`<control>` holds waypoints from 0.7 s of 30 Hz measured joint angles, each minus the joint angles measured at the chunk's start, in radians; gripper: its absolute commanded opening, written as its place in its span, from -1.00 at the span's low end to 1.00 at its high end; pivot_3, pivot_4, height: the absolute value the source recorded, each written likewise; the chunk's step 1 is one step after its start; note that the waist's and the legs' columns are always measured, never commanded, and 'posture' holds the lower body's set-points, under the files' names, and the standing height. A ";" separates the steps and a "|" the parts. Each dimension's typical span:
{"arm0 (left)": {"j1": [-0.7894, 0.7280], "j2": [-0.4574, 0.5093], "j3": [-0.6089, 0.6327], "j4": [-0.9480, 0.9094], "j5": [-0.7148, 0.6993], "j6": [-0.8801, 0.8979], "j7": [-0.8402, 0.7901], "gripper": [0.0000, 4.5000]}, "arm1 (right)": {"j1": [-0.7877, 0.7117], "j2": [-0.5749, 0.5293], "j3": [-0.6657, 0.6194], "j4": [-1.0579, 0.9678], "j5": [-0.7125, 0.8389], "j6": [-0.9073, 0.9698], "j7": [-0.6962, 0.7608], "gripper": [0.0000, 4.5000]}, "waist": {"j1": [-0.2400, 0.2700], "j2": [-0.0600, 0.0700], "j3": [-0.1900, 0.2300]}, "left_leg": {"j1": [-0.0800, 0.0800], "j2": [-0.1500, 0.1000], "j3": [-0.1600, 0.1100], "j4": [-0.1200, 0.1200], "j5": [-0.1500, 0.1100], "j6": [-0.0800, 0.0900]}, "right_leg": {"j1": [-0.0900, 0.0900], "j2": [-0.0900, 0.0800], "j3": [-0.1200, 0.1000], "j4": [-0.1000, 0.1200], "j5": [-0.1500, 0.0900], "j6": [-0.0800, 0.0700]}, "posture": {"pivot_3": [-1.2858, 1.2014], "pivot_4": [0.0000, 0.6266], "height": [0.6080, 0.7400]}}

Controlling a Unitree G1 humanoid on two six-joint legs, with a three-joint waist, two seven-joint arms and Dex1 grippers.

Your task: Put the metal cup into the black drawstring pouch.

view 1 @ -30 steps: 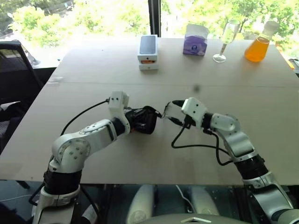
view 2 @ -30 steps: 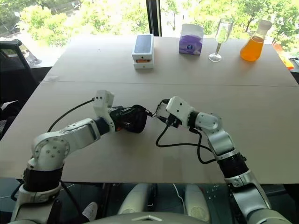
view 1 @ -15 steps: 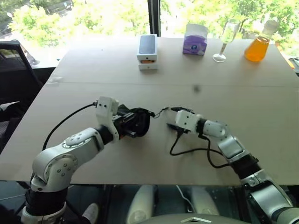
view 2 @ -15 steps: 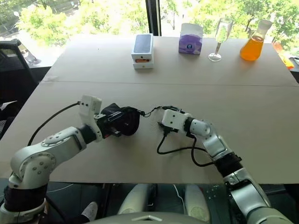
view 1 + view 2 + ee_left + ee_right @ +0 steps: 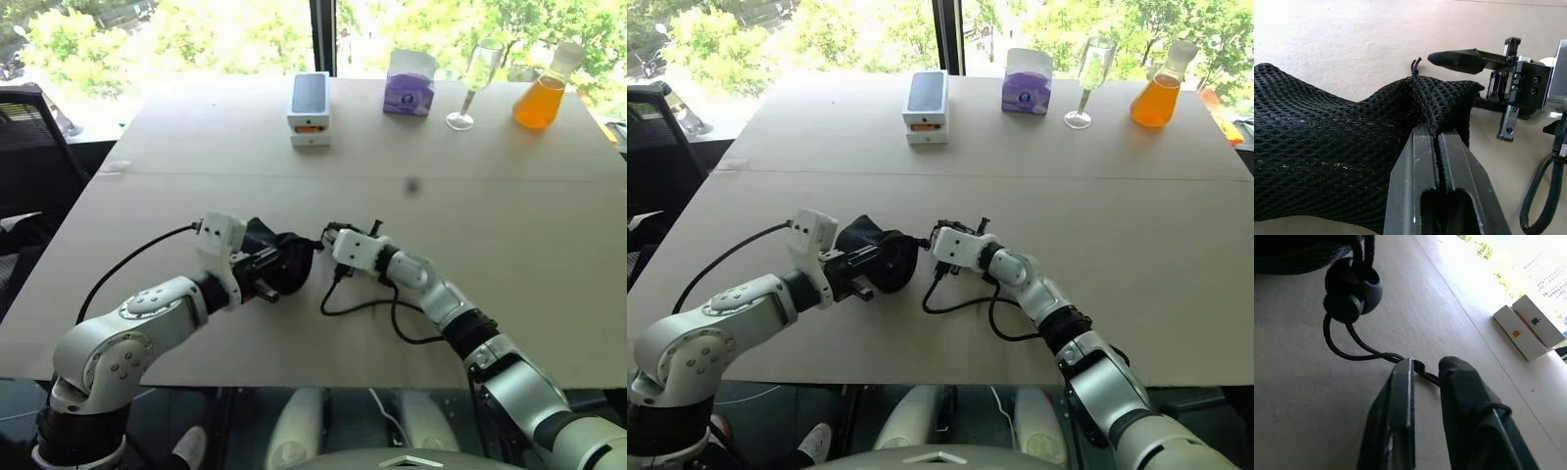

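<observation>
The big pale desk [image 5: 509, 245] has the black drawstring pouch [image 5: 279, 259] lying near its front edge. The left claw [image 5: 1436, 142] is clamped tight on the pouch's mesh. The right claw [image 5: 1422, 369] sits just beside it, closing on the thin cord [image 5: 1359, 350] below the round toggle [image 5: 1352, 290].

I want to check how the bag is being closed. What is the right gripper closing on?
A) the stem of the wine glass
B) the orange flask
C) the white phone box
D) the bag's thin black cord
D: in the right wrist view the right gripper has its fingers closing on the cord running from the toggle at the black bag.
</observation>
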 measured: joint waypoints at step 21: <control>0.087 -0.029 0.048 -0.033 0.031 -0.026 -0.063 -1.00 | 0.097 -0.107 -0.008 -0.152 0.052 -0.007 0.116 -0.19 | 0.004 0.000 0.000 | 0.000 0.000 0.000 0.000 0.000 0.001 | 0.001 -0.003 0.000 0.000 0.000 0.000 | 0.03 -0.52 1.00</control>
